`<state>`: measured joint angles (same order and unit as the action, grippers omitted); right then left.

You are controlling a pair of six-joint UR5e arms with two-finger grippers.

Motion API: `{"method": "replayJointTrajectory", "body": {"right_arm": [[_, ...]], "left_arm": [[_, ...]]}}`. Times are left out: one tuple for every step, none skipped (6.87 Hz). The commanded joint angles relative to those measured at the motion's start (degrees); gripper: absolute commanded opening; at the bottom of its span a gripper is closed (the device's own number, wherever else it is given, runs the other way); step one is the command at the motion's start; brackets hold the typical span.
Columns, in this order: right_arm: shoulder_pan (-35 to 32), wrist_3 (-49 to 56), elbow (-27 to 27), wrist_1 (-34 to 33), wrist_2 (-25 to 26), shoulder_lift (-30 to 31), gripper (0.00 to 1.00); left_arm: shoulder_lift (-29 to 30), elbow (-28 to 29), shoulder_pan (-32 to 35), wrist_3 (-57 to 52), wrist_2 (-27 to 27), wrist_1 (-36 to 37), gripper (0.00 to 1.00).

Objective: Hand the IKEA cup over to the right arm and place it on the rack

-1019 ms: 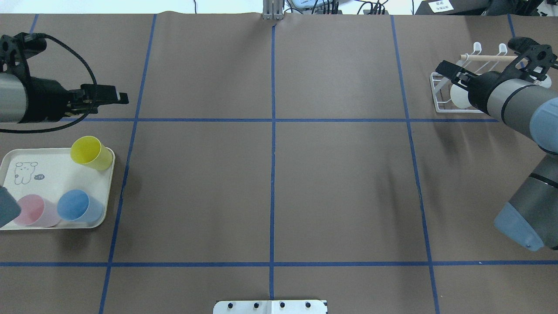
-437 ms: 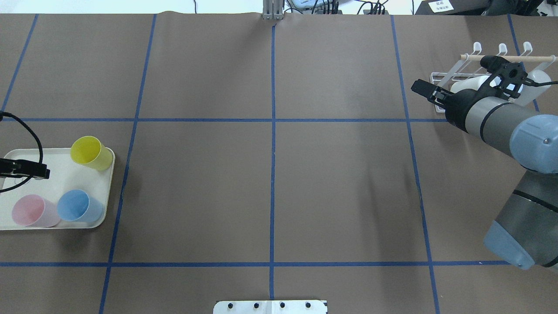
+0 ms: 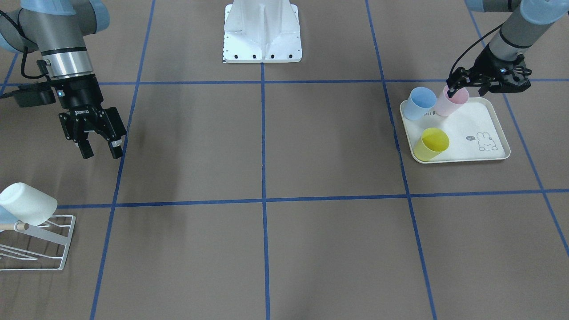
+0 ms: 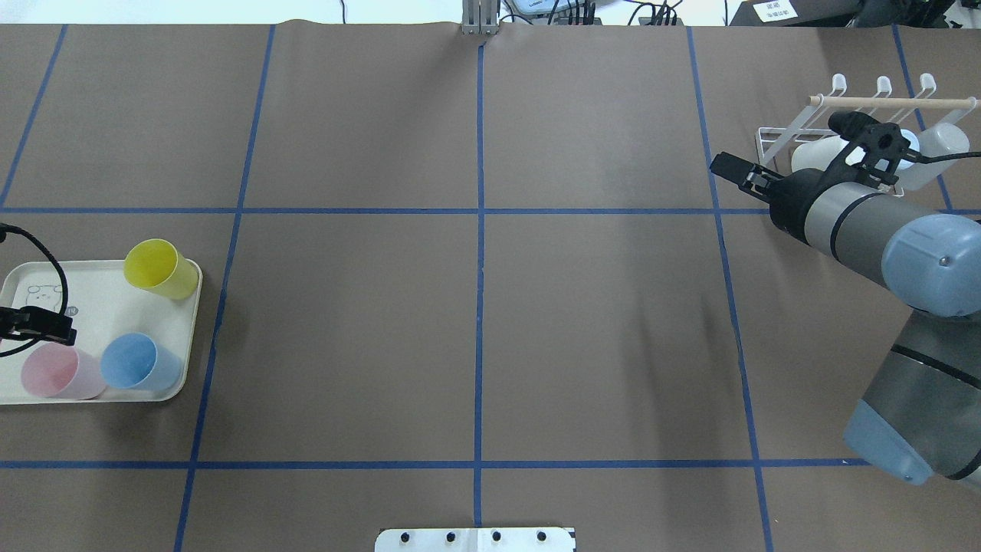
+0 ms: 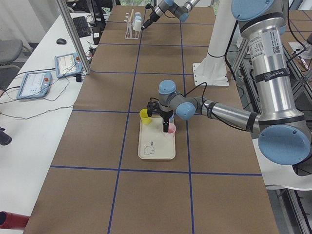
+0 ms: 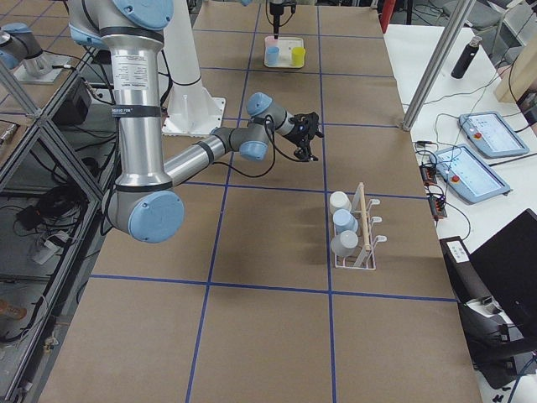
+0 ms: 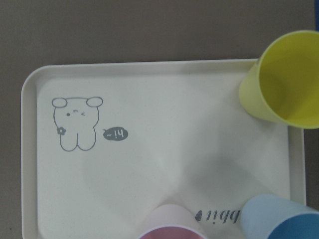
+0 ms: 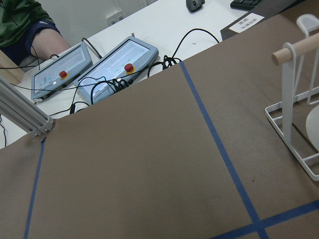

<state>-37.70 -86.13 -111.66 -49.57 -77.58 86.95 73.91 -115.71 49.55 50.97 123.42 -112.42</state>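
Pink [image 3: 453, 101], blue [image 3: 420, 103] and yellow [image 3: 431, 143] cups stand on the cream rabbit tray [image 3: 471, 129]. My left gripper [image 3: 458, 87] points down just over the pink cup [image 4: 54, 372]; it looks open, with nothing in it. In the left wrist view the pink cup [image 7: 169, 225] sits at the bottom edge and no fingers show. The white wire rack [image 4: 797, 123] holds several cups, among them a white one [image 3: 26, 203]. Left of the rack, my right gripper [image 3: 101, 153] hangs open and empty above the table.
The robot's white base plate [image 3: 262, 31] is at the table's near-robot edge. Control pendants [image 8: 119, 62] and cables lie on the white side table beyond the rack, where a person's leg [image 8: 30, 30] shows. Blue tape lines grid the brown table.
My left gripper swung from beyond the tray to over the pink cup. My right gripper drew back from the rack toward the table's middle.
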Motion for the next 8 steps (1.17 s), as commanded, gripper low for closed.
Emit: {"method": "replayJointTrajectory", "body": {"right_arm": [[1.04, -0.18, 0.04, 0.0, 1.2, -0.11, 1.0], [1.22, -0.18, 0.04, 0.0, 1.29, -0.2, 1.0], [1.31, -0.18, 0.04, -0.09, 1.46, -0.46, 1.0], [1.4, -0.18, 0.12, 0.0, 1.46, -0.46, 1.0], [1.4, -0.18, 0.13, 0.0, 1.55, -0.46, 1.0], [1.48, -0.18, 0.04, 0.0, 1.64, -0.46, 1.0], [1.57, -0.18, 0.04, 0.0, 1.64, -0.46, 1.0], [1.57, -0.18, 0.21, -0.09, 2.16, -0.46, 1.0]], "left_arm": [[-1.13, 1.44, 0.02, 0.01, 2.62, -0.43, 1.0], [-1.22, 2.58, -0.06, 0.01, 2.62, -0.43, 1.0], [-0.61, 5.64, -0.24, -0.08, 2.71, -1.13, 0.99], [-0.52, 7.32, -0.24, 0.01, 2.71, -3.48, 0.97], [-0.52, 7.6, -0.33, 0.1, 2.88, -3.86, 0.49], [-0.34, 7.52, -0.33, 0.19, 6.97, -3.6, 0.0], [-0.25, 7.69, -0.33, 0.19, 8.49, -3.51, 0.0], [-0.34, 7.6, -0.24, 0.19, 8.59, -3.6, 0.0]]}}
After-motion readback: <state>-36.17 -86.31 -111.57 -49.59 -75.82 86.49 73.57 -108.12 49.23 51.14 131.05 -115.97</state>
